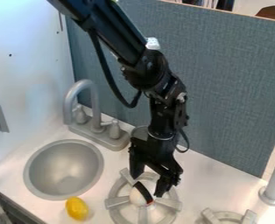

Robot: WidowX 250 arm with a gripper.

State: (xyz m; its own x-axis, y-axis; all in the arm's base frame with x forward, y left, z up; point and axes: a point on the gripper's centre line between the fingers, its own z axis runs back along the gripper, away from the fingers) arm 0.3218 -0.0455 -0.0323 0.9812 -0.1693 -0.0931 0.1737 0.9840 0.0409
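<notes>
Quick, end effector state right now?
End effector: open, fingers apart, over the white object with a black stripe on the burner; can't tell whether they touch it.

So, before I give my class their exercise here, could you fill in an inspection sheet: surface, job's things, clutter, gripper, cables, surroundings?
Surface: white counter with a sink, faucet and two gray burners, one partly cut off by the view's edge.
Job's things: white rounded piece with a black band and a bit of red, on the burner under the gripper.
Clutter: yellow oval piece beside the sink.
Gripper: low over the burner, fingers apart; contact with the white piece can't be told.
Cables: black cable hanging in a loop beside the arm.
Surroundings: blue-gray partition behind, white wall beside the sink.
</notes>
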